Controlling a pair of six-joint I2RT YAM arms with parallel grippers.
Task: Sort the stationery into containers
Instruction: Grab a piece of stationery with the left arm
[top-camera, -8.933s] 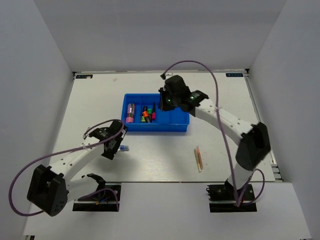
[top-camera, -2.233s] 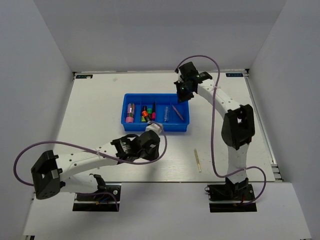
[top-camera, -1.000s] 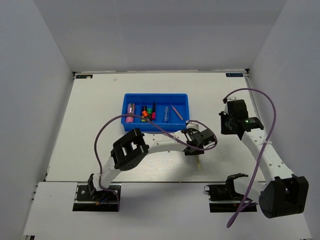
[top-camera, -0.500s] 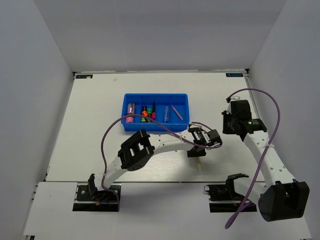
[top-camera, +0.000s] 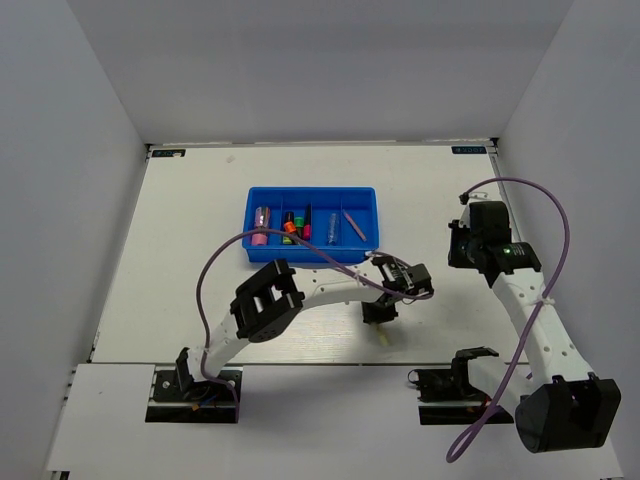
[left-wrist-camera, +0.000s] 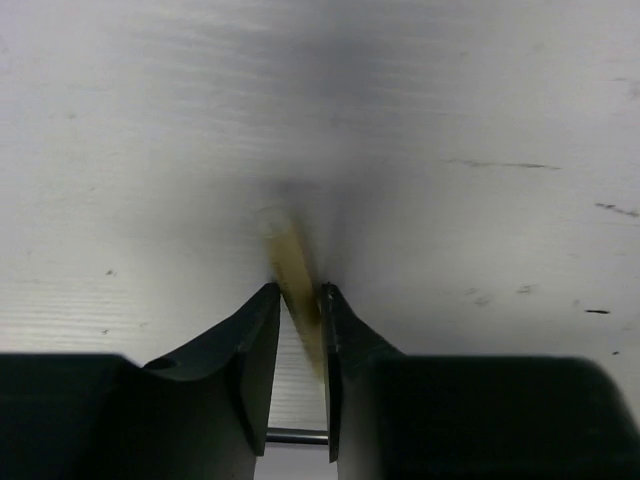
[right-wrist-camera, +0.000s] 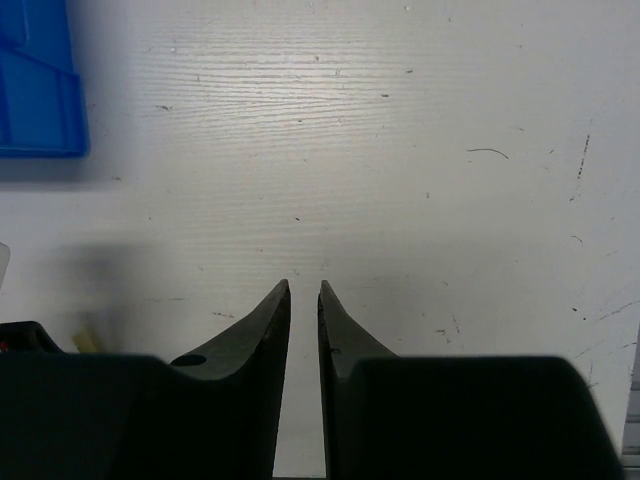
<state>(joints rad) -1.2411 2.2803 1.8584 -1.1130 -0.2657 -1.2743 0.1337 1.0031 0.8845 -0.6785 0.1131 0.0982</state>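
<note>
Now your left gripper (left-wrist-camera: 297, 300) is closed on the pale stick (left-wrist-camera: 288, 258), down on the worktop near its near edge, right of middle. The grasp looks made, so next lift it and carry it to the blue tray (top-camera: 310, 257) toward the far edge. Your right gripper (right-wrist-camera: 303, 292), fingers nearly together and empty, hangs by the right edge.

Blue 4-compartment tray (top-camera: 310, 190), mid-worktop toward the far edge, holds pink tube (top-camera: 260, 225), markers (top-camera: 291, 226), pen (top-camera: 332, 228) and thin stick (top-camera: 353, 225). 1 pale stick (left-wrist-camera: 288, 255) lies by the near edge, pinched by the left gripper (left-wrist-camera: 298, 292).
</note>
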